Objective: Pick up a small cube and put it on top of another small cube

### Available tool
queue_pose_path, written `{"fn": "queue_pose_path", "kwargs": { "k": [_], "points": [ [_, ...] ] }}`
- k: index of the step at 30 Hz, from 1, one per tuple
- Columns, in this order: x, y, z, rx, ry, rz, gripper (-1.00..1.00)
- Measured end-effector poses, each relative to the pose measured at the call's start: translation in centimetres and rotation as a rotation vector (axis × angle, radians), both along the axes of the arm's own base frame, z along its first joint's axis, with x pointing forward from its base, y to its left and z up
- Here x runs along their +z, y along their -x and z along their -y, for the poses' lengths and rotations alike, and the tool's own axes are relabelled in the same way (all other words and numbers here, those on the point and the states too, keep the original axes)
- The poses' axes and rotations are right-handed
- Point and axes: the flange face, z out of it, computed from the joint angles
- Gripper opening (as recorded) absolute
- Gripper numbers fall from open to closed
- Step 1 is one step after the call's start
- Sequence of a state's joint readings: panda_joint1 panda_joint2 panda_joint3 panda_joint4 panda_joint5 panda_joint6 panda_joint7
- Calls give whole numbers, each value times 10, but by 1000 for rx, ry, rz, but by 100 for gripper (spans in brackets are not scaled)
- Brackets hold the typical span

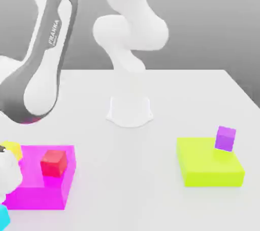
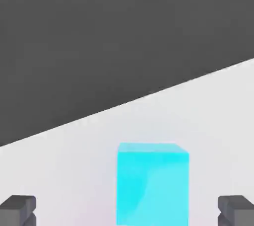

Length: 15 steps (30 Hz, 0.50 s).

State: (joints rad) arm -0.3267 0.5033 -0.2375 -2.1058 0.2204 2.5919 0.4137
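A small cyan cube (image 2: 153, 183) rests on the white table between the two dark fingertips (image 2: 18, 210) of my gripper (image 2: 127, 211). The fingers stand wide open, well clear of the cube's sides. In the exterior view the same cyan cube (image 1: 3, 217) peeks in at the bottom left corner, just under the white hand (image 1: 6, 171). A small red cube (image 1: 54, 163) sits on a flat magenta block (image 1: 35, 192). A small purple cube (image 1: 225, 138) sits on a flat lime block (image 1: 209, 168). A small yellow cube (image 1: 13, 150) shows beside the hand.
The arm's white base (image 1: 130, 110) stands at the middle back of the white table (image 1: 127, 174). The arm's dark forearm (image 1: 38, 72) reaches over the exterior view's left side. In the hand view the table's edge (image 2: 124, 102) runs behind the cyan cube.
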Motion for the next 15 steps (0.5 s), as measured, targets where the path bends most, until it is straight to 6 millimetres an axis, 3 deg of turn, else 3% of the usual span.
{"fn": "queue_pose_path", "kwargs": {
  "k": [2,3,10,15],
  "points": [
    [-32,1,1,-2,-1,-4,0],
    [-43,2,1,-2,-2,-5,-100],
    [-43,2,1,-2,-3,-5,-100],
    [21,5,-4,-18,-4,-4,-100]
  ]
}}
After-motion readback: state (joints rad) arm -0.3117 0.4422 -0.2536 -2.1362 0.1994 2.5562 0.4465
